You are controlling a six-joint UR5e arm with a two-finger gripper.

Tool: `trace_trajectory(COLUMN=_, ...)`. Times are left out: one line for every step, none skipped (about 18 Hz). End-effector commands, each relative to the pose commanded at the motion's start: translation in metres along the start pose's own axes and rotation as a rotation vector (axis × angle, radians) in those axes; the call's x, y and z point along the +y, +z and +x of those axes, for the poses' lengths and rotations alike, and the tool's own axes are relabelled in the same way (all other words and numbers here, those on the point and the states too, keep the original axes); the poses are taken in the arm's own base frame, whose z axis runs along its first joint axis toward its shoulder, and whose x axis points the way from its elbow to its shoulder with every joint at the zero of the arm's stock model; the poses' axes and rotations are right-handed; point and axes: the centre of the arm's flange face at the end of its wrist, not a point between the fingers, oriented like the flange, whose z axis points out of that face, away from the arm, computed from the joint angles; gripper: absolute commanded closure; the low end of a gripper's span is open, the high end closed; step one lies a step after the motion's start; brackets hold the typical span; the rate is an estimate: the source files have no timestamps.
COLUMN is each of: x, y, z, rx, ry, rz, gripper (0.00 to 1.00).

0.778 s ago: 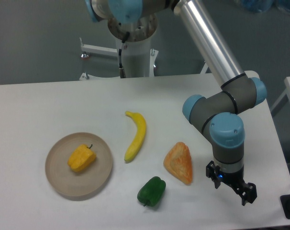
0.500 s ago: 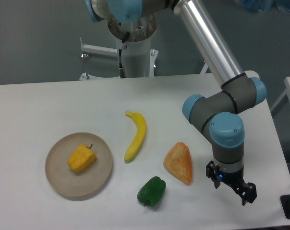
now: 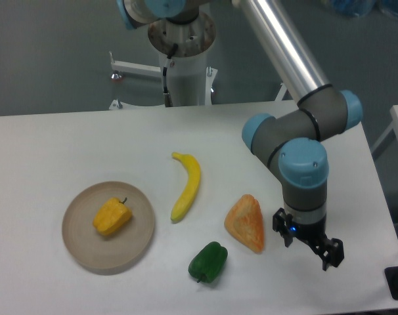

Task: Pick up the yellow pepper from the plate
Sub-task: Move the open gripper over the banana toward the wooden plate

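The yellow pepper [image 3: 111, 216] lies on the plate [image 3: 108, 227] near the front left corner of the table [image 3: 67, 144], stem pointing to the back right, while the gripper [image 3: 309, 241] hangs near the front right edge, well apart from it, with jaws spread and holding nothing. Between them, around the middle and front of the table, sit an orange wedge [image 3: 246, 222] just beside the gripper, a green pepper [image 3: 208, 262] and a banana [image 3: 187, 185]; a low straight path to the plate would likely cross these, so a raised approach looks safer
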Motion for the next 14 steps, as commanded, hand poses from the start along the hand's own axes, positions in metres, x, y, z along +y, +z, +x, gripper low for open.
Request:
trace_trajectory(x=0.003, y=-0.011, z=0.007, rx=0.038, ry=-0.008, rz=-0.007, gripper=0.00)
trace_trajectory(x=0.002, y=-0.021, z=0.015, rx=0.081, ry=-0.021, rz=0.007, gripper=0.00)
trace_trajectory(x=0.002, y=-0.030, z=0.023, rx=0.129, ry=-0.045, rz=0.038, gripper=0.00)
trace_trajectory(x=0.000, y=-0.044, z=0.036, rx=0.184, ry=-0.079, rz=0.084, gripper=0.00)
trace_trajectory(x=-0.004, y=-0.051, z=0.046, rx=0.207, ry=-0.099, rz=0.100, gripper=0.00)
trace_trajectory(x=-0.013, y=-0.058, z=0.061, rx=0.224, ry=-0.121, rz=0.113, gripper=0.00)
trace_trajectory(x=-0.027, y=-0.059, z=0.080, rx=0.256, ry=-0.175, rz=0.129, gripper=0.00)
trace_trajectory(x=-0.046, y=-0.052, z=0.103, rx=0.296, ry=-0.229, rz=0.130, gripper=0.00)
trace_trajectory(x=-0.059, y=-0.049, z=0.128, rx=0.318, ry=-0.261, rz=0.112, gripper=0.00)
trace_trajectory(x=-0.066, y=-0.052, z=0.143, rx=0.316, ry=-0.259, rz=0.118, gripper=0.00)
trace_trajectory(x=-0.081, y=-0.045, z=0.168, rx=0.310, ry=-0.233, rz=0.128, gripper=0.00)
trace_trajectory(x=-0.084, y=-0.044, z=0.180, rx=0.295, ry=-0.238, rz=0.142, gripper=0.00)
trace_trajectory(x=-0.087, y=-0.043, z=0.195, rx=0.288, ry=-0.253, rz=0.152, gripper=0.00)
trace_trajectory(x=-0.088, y=-0.037, z=0.211, rx=0.292, ry=-0.271, rz=0.151, gripper=0.00)
